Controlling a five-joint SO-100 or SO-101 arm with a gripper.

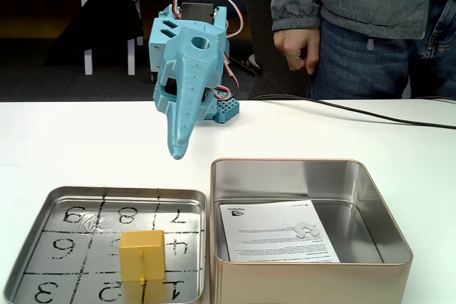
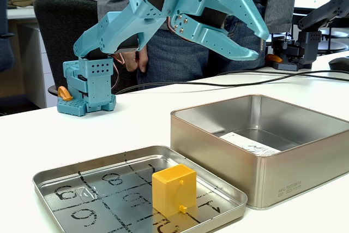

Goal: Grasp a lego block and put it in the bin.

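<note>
The yellow-orange lego block (image 1: 142, 254) (image 2: 173, 188) stands in the shallow metal tray (image 1: 107, 191) (image 2: 49, 175) with a hand-drawn numbered grid, near its front. Just right of the tray is the bin (image 1: 306, 282) (image 2: 218, 145), a deep silvery tin with a printed paper sheet (image 1: 278, 233) on its bottom and nothing else inside. My teal gripper (image 1: 177, 151) (image 2: 262, 46) hangs in the air above the table, behind the tray and bin. Its jaws are open and hold nothing, well apart from the block.
A person (image 1: 356, 5) in a grey jacket and jeans stands behind the table, one hand (image 1: 299, 48) hanging near the arm's base (image 2: 87, 94). A black cable (image 1: 356, 110) runs across the white table. A dark second arm (image 2: 316, 25) sits at the far right.
</note>
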